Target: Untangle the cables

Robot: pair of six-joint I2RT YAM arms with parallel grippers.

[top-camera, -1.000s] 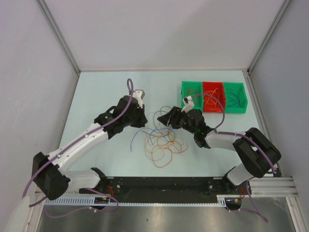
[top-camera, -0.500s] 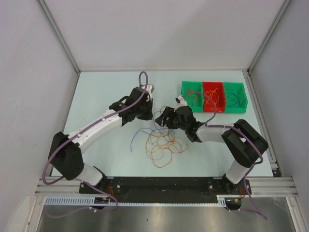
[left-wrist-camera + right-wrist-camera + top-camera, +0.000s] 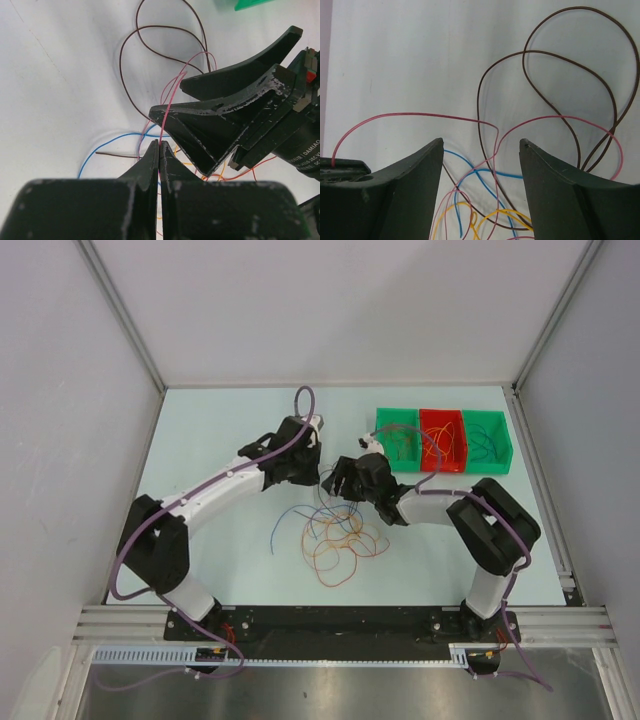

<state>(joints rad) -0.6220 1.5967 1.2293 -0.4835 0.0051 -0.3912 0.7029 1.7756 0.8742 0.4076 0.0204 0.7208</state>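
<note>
The cables point(image 3: 335, 535) lie in a loose tangle of orange, blue, brown and pink loops on the pale table, in front of both grippers. My left gripper point(image 3: 159, 143) is shut on a thin pink cable point(image 3: 170, 100), which rises from its tips. My right gripper point(image 3: 481, 145) is open just beside it, its dark fingers point(image 3: 220, 117) close to my left tips. The pink cable point(image 3: 415, 115) arcs across and dips between the open jaws, untouched. A brown cable point(image 3: 570, 65) loops beyond, and blue point(image 3: 485, 172) and yellow point(image 3: 470, 210) strands lie below. In the top view the two grippers point(image 3: 316, 476) point(image 3: 332, 483) almost meet.
A row of three bins, green, red and green point(image 3: 442, 462), stands at the back right with sorted cables inside. Grey walls close in the table on three sides. Thick purple robot cables point(image 3: 300, 405) run along both arms.
My left arm has swung right and forward, bringing its shut gripper up to the right gripper. The right gripper has shifted slightly left toward it and stays open.
</note>
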